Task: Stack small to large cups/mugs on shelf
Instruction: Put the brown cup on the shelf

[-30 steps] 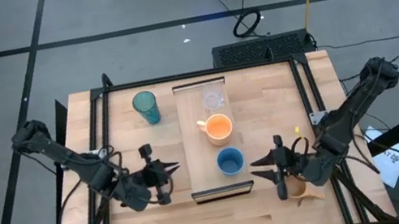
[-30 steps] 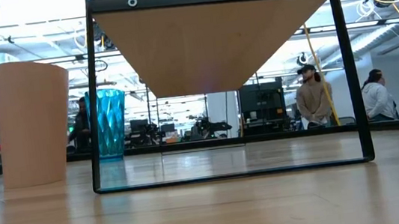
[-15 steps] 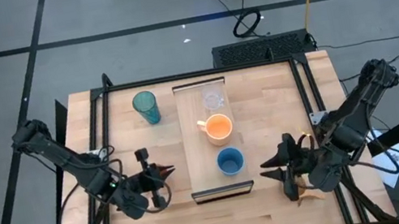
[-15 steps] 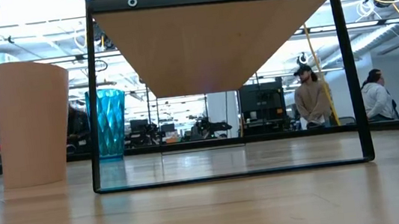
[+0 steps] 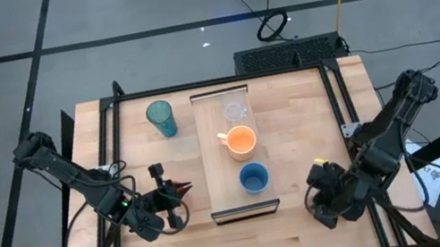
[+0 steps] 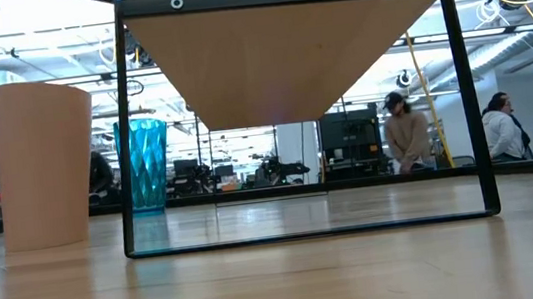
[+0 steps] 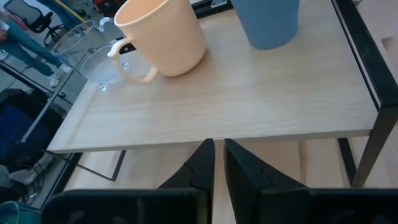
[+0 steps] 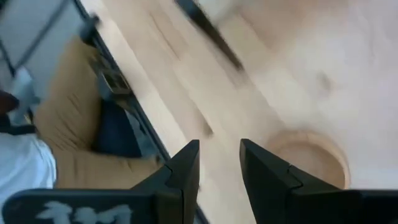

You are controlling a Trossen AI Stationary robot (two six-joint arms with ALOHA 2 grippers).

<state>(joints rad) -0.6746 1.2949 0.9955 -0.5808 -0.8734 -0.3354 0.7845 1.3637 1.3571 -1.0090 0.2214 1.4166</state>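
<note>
shelf holds glass, orange mug, blue cup | our right gripper has swung over tan mug, fingers slightly parted, empty | left gripper nearly closed, empty | teal tumbler still off shelf

Wooden table with teal tumbler, tan mug and raised shelf bearing glass cup, orange mug, blue cup.

shelf: clear glass cup far, orange handled mug middle, blue cup near; teal tumbler upright on table, left.
</note>
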